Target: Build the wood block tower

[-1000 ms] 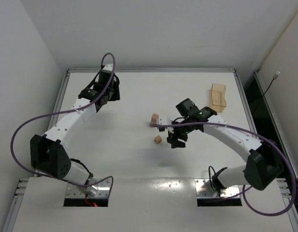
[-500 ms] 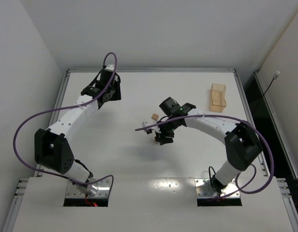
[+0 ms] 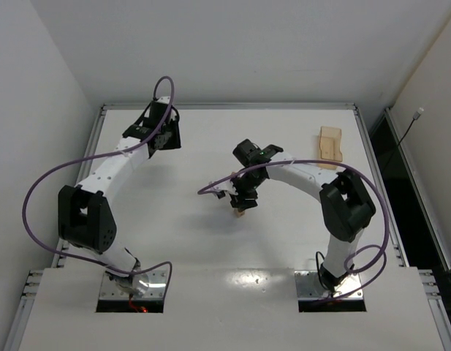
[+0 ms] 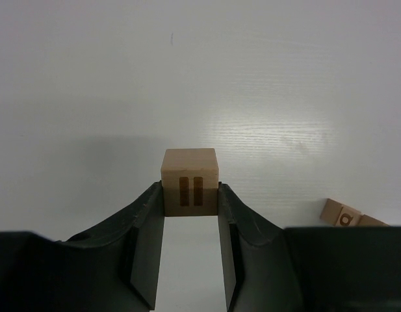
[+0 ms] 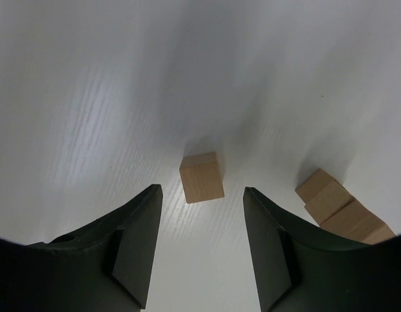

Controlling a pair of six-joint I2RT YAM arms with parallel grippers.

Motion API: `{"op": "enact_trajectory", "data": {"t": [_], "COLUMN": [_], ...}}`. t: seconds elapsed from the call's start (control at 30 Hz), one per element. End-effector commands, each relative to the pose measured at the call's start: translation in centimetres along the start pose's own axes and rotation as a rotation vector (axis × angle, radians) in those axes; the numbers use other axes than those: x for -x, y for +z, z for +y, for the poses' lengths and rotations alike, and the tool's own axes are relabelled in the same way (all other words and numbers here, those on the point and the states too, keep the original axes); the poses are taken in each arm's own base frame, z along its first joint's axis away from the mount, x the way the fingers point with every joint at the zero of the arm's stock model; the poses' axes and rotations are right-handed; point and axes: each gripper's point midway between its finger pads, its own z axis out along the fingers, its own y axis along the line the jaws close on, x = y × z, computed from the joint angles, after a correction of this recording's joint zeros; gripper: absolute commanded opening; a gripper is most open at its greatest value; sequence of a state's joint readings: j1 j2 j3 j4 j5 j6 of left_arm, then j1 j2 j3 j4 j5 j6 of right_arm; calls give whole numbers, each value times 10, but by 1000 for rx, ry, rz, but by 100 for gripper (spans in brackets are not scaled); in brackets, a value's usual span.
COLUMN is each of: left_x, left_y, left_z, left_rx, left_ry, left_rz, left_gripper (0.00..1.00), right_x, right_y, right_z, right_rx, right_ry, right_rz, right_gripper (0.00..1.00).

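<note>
Pale wooden slab (image 3: 330,144) at far right of white table (image 3: 174,241)

The right arm (image 3: 305,174) folded in and swung leftward over the table (image 3: 174,227), its elbow coming in toward the middle. The right gripper (image 3: 240,202) travelled from beside the loose cube (image 5: 201,177) to right above it, with the parted jaws framing it. The left arm (image 3: 115,172) straightened up slightly, and the left gripper (image 3: 165,136), clamped on the marked cube (image 4: 190,170), edged toward the far edge.

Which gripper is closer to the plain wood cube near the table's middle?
Right. The right gripper hovers over the cube, fingers either side; the left gripper is far left.
</note>
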State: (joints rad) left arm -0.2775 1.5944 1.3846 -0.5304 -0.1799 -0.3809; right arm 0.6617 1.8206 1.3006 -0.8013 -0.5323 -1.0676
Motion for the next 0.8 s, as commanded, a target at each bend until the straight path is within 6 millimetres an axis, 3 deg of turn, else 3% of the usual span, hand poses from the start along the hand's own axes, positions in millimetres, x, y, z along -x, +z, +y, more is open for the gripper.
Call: {"op": "enact_trajectory", "data": {"t": [0.0,0.77], "left_x": [22,18], "left_y": [-3,22], "left_z": [-2,1], "left_rx": [-23,-23], "left_ry": [-39,-68], "left_rz": [-47,12], "left_gripper": [0,0], "right_x": [11,-14], "right_y": [-2,18], "right_z": [0,-5], "right_rx": [42,28], "right_ry": [-68,-74], "right_rz": [-48,35], "right_gripper": [50,47]}}
